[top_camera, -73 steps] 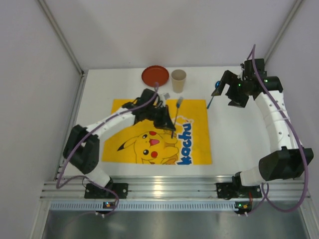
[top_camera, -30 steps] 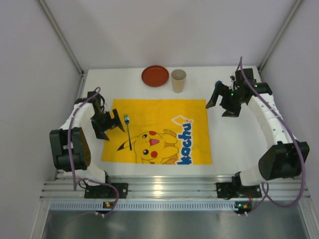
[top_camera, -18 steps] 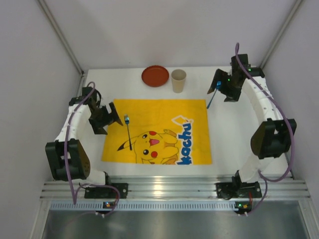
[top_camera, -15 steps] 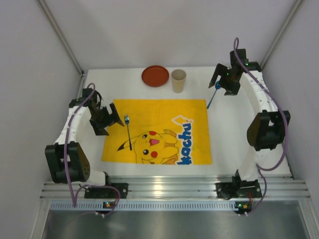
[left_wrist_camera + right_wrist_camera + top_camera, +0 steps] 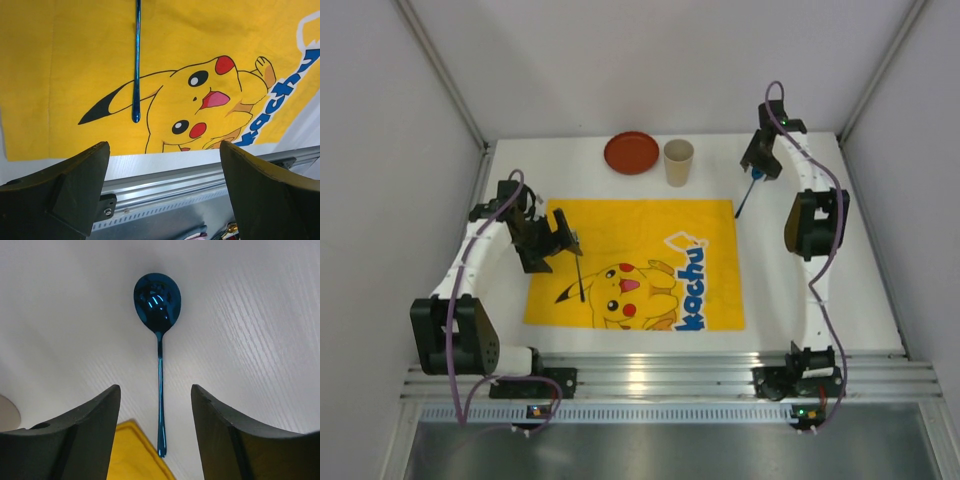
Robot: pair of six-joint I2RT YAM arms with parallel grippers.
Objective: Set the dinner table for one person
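The dinner table (image 5: 790,280) is a white top carrying a yellow Pikachu mat (image 5: 710,230). A slim blue utensil (image 5: 580,278) lies on the mat's left part; the left wrist view shows its handle (image 5: 136,60). My left gripper (image 5: 558,240) hovers over that utensil's far end, open and empty (image 5: 164,150). A blue spoon (image 5: 744,197) lies on the bare table off the mat's far right corner. My right gripper (image 5: 757,160) is above it, and in the wrist view its open jaws (image 5: 156,390) straddle the spoon's handle (image 5: 160,405) without touching it.
A red plate (image 5: 631,152) and a paper cup (image 5: 678,162) stand at the table's back edge, left of the right gripper. An aluminium rail (image 5: 650,382) runs along the near edge. White walls close in both sides.
The right arm swung back and left over the spoon, and its jaws narrowed around the handle. The left gripper moved far left and is now over the utensil's far end.
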